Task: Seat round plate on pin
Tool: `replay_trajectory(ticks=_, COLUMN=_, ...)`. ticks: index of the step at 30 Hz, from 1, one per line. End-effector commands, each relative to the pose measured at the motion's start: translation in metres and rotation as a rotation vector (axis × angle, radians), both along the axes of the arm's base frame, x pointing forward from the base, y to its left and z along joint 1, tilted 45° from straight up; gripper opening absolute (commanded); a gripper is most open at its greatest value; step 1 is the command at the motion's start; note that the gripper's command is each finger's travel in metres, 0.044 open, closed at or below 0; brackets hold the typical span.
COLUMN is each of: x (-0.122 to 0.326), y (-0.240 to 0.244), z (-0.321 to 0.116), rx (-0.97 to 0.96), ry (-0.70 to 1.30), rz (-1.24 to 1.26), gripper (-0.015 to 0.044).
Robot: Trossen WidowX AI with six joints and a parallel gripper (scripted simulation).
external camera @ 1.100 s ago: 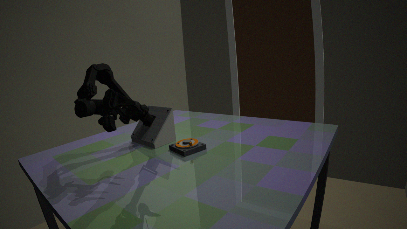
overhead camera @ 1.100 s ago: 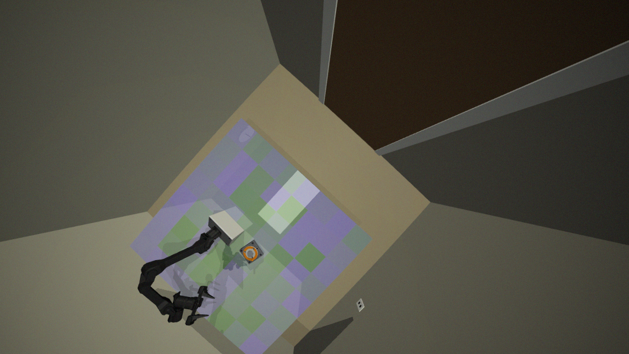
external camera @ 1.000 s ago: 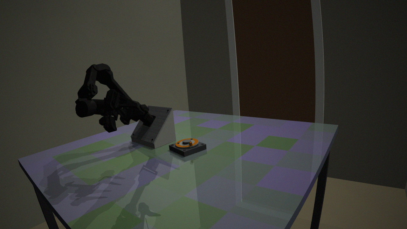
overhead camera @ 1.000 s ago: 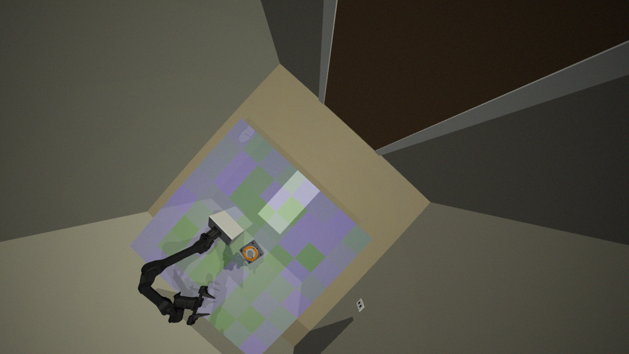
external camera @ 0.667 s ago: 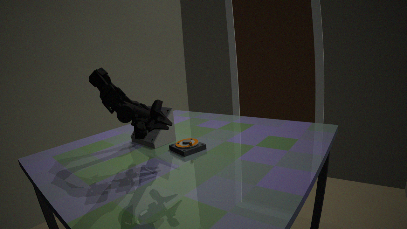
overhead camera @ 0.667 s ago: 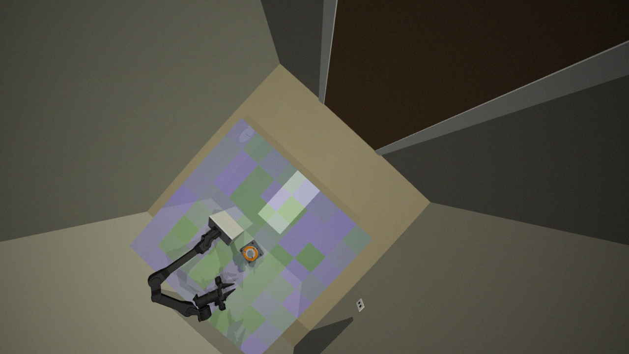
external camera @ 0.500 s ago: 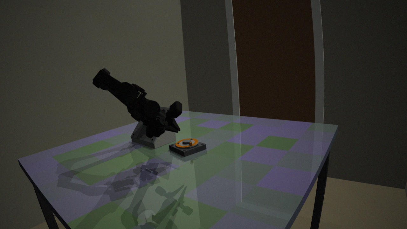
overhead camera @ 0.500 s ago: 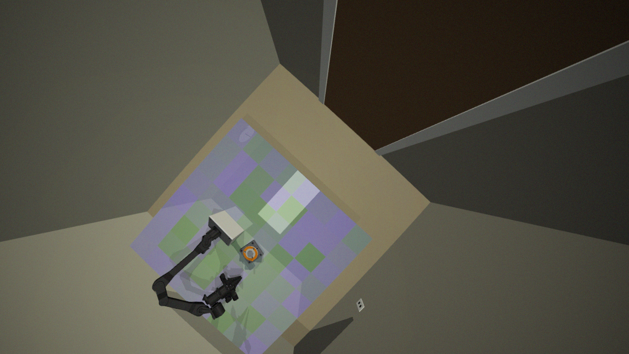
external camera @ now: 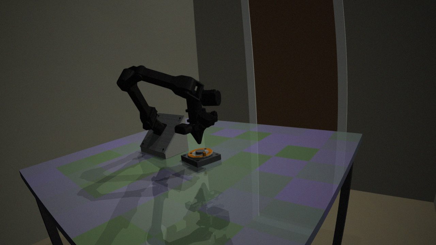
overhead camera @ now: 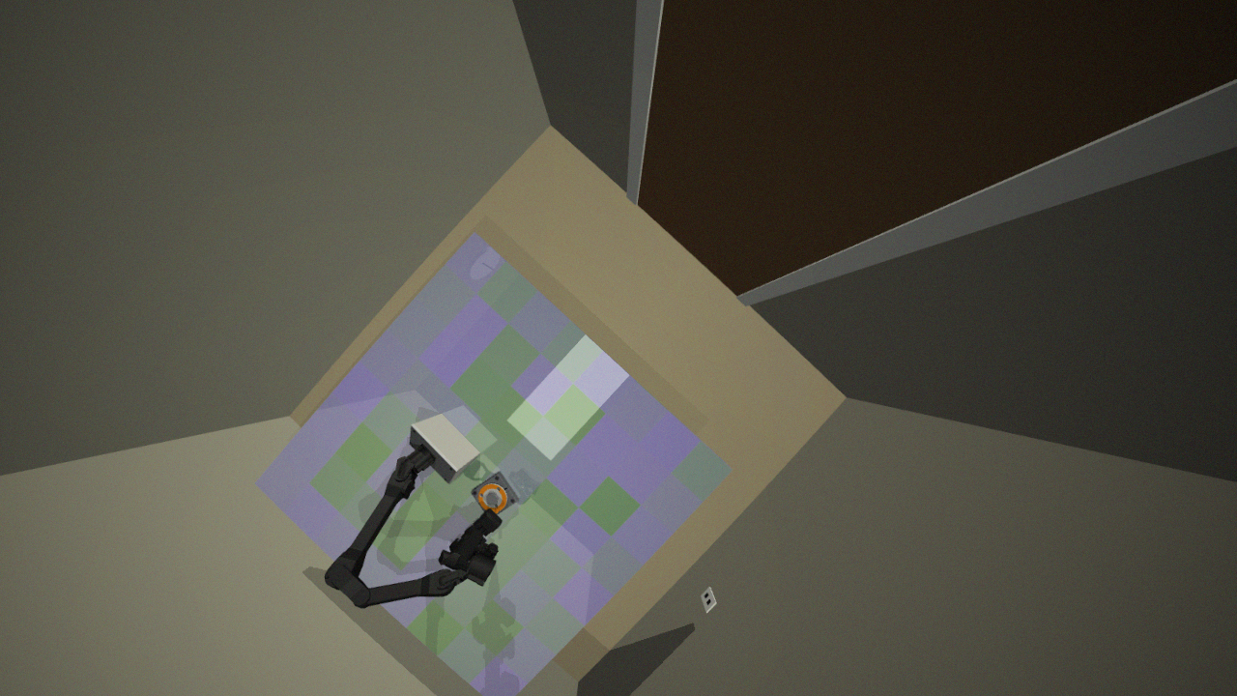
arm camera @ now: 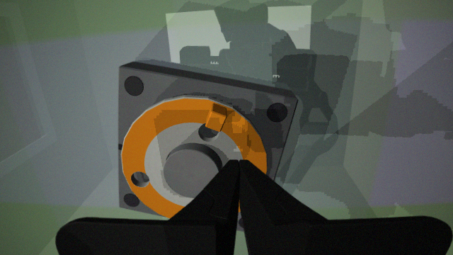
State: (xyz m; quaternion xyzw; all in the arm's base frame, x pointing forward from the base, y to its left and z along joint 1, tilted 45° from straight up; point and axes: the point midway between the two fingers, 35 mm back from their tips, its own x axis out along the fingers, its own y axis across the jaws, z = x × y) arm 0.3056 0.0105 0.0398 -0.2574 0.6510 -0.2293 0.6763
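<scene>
I see the pincer point(arm camera: 238, 162) closed on nothing, fingertips pressed together, hanging above the round plate point(arm camera: 141, 134) — clear of it in the exterior view. The plate sits on the post point(arm camera: 187, 170) in the grey base point(arm camera: 148, 85) on the counter point(external camera: 274, 182), orange tab point(arm camera: 216, 117) beside a hole point(arm camera: 208, 132).

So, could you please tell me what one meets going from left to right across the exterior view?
Arm's elbow → wedge-shaped mount → shut fingers above the round plate → brown door.
</scene>
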Motion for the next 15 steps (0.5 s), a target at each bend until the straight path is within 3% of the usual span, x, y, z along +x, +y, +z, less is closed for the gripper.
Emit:
replay_trajectory(ticks=1, x=0.002, y=0.001, z=0.0, rx=-0.072, ry=0.024, rz=0.062, gripper=0.0)
replay_trajectory(ticks=15, x=0.005, y=-0.023, z=-0.025, rx=-0.072, ry=0.024, rz=0.062, gripper=0.0)
